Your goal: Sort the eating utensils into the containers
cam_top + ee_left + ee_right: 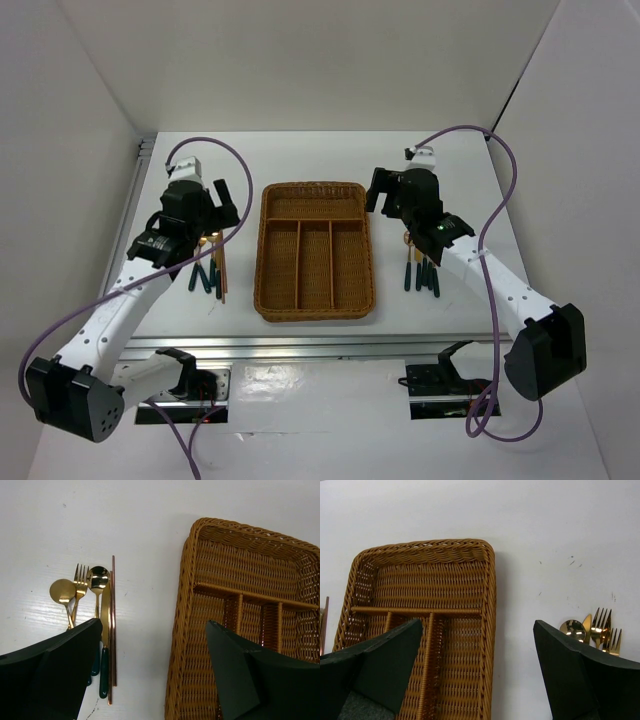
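The brown wicker tray lies mid-table with its compartments empty. Left of it lies a row of eating utensils: a round spoon, a fork, a second spoon, a knife and copper chopsticks. Right of the tray lie more green-handled utensils, whose gold spoon and fork heads show in the right wrist view. My left gripper hovers open above the gap between cutlery and tray. My right gripper hovers open above the tray's right wall.
White walls enclose the table on three sides. A metal rail runs along the near edge by the arm bases. Purple cables loop over both arms. A chopstick end peeks in at the right wrist view's left edge.
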Motion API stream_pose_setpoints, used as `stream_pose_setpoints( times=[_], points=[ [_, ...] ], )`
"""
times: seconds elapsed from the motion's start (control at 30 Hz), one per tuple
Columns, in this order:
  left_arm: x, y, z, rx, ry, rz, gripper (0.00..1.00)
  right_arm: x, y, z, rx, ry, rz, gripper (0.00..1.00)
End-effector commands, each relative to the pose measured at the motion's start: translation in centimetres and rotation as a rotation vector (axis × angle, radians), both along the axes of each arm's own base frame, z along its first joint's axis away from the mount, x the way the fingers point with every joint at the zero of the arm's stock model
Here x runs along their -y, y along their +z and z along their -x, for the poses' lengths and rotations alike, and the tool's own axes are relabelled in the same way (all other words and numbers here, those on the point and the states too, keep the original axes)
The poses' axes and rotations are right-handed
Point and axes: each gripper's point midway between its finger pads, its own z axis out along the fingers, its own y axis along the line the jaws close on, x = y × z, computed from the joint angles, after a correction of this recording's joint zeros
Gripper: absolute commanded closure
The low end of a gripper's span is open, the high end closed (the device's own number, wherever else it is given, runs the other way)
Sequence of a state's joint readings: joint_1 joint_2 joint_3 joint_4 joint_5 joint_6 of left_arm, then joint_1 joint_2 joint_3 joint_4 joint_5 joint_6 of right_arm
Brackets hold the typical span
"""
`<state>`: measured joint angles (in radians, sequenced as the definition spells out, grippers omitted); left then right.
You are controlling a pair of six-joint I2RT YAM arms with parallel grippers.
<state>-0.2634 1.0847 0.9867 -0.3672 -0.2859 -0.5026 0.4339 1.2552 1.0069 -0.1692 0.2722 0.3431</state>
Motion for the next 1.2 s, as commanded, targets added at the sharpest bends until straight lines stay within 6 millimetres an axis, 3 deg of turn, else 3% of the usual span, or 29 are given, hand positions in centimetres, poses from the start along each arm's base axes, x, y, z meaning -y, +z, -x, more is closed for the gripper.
stream_pose_setpoints(
  times=[0.0,0.17,0.4,0.53,0.6,0.63,0.73,0.77,0.97,1.17],
  points=[
    [0.0,3.1,0.0,0.094,0.029,0.065,0.00,-0.2,1.7,-0.7,0.047,0.003,-0.008,0.00],
    [-0.9,0.6,1.2,-0.009,0.103,0.070,0.00,-0.8,0.6,-1.1,0.025,0.024,-0.008,0.00],
    [-2.7,-3.5,3.9,-0.185,0.239,0.046,0.12,-1.7,0.0,-1.1,0.015,0.065,-0.023,0.00],
    [-4.1,-5.4,5.6,-0.252,0.324,0.015,0.10,-2.4,-0.7,-1.0,0.026,0.099,-0.043,0.00],
    [-4.1,-6.0,5.8,-0.264,0.332,0.018,0.07,-2.7,-1.5,-1.4,0.011,0.107,-0.040,0.00],
    [-4.2,-6.5,6.0,-0.276,0.339,0.020,0.01,-2.8,-2.3,-1.5,-0.008,0.107,-0.033,0.00],
    [-4.6,-8.0,6.5,-0.295,0.386,0.034,0.01,-2.9,-2.4,-1.9,-0.018,0.107,-0.029,0.00],
    [-4.8,-8.6,6.7,-0.309,0.401,0.028,0.08,-3.0,-3.1,-2.0,-0.033,0.107,-0.023,0.00],
    [-5.8,-11.0,5.7,-0.327,0.417,0.028,0.12,-3.1,-4.3,-2.3,-0.055,0.106,-0.014,0.00],
    [-7.5,-11.8,4.1,-0.335,0.472,0.023,0.15,-3.8,-5.1,-2.9,-0.074,0.124,-0.016,0.00]
  ],
)
